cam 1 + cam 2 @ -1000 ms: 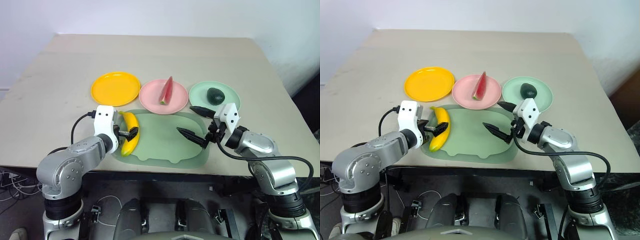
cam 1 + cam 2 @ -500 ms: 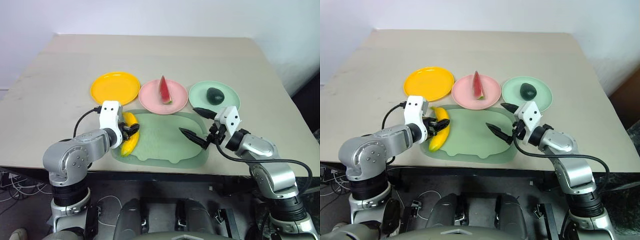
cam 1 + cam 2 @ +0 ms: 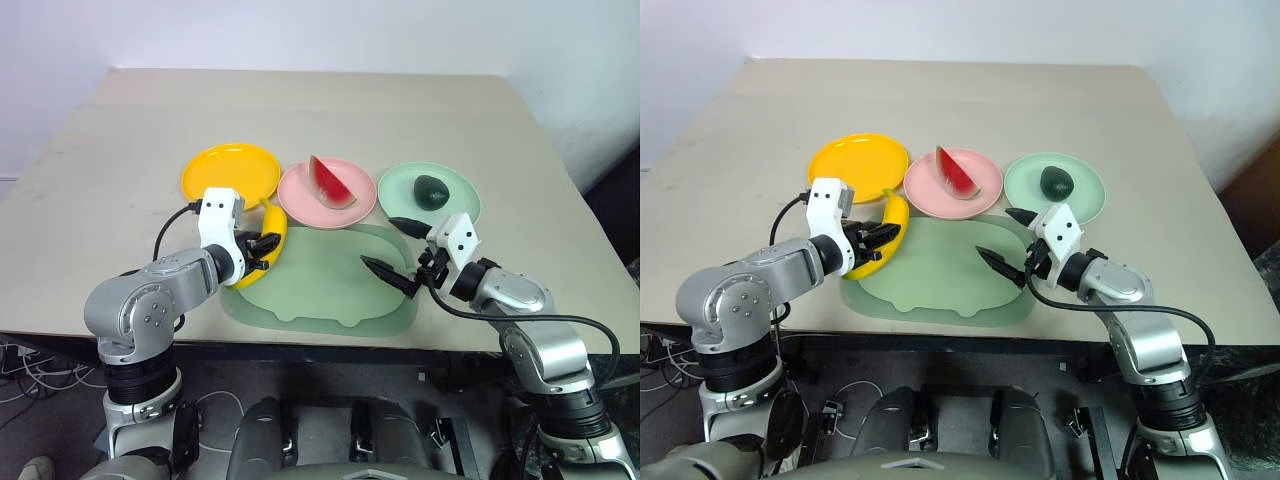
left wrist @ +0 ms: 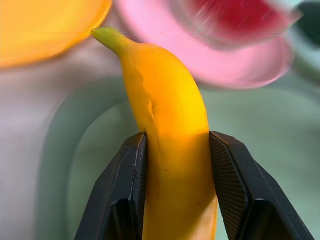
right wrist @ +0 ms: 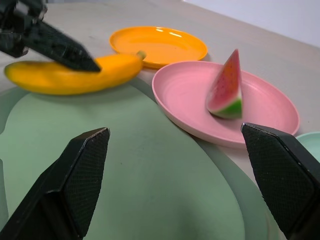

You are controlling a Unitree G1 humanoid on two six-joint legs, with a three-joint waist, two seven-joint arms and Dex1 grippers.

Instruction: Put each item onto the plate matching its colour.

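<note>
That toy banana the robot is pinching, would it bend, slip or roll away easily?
The banana probably stays stiff: it keeps its curve while the left gripper pinches it around its middle. It looks smooth and glossy, so it might slip, though the fingers' textured pads should help. Its curved shape suggests it would rock rather than roll far once set on the yellow plate.

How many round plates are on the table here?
3, in a row behind the green mat: yellow plate on the left and bare, pink plate in the middle holding the watermelon wedge, mint plate on the right holding the avocado.

Bright, even light; left wrist background blurred.
</note>
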